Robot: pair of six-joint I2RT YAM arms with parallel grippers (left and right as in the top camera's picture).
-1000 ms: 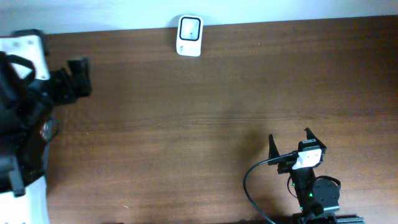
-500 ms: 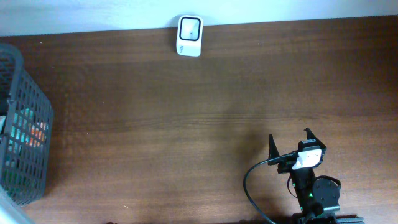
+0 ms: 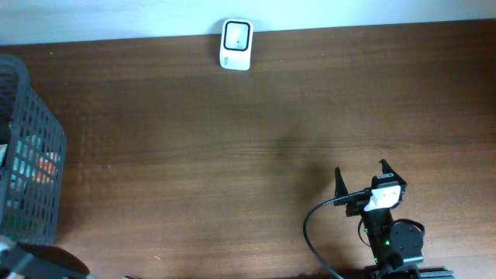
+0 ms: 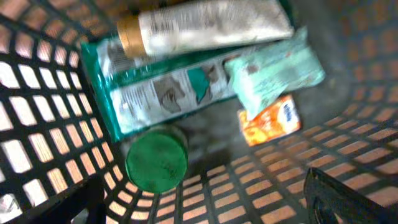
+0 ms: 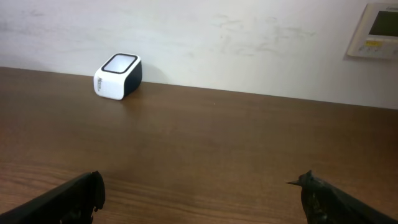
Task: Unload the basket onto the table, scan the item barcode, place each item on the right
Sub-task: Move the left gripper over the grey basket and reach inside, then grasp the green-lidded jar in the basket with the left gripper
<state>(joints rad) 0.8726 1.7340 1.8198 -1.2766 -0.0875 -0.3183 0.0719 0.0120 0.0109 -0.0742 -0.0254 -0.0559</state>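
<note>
Several items lie in the bottom of the dark mesh basket, seen in the left wrist view. They are a white tube with a gold cap, a green packet, a mint-coloured pack, a small orange box and a green round lid. My left gripper hangs open above them and holds nothing. The white barcode scanner stands at the table's far edge, also in the right wrist view as the scanner. My right gripper rests open near the front right, far from the scanner.
The basket's walls close in around the left gripper on all sides. A black cable loops by the right arm's base. A wall panel hangs behind the table. Bare wooden tabletop lies between basket and right arm.
The left arm covered the basket in the overhead view a second ago. It has moved off, and only a dark part shows at the bottom left. The right arm has not moved.
</note>
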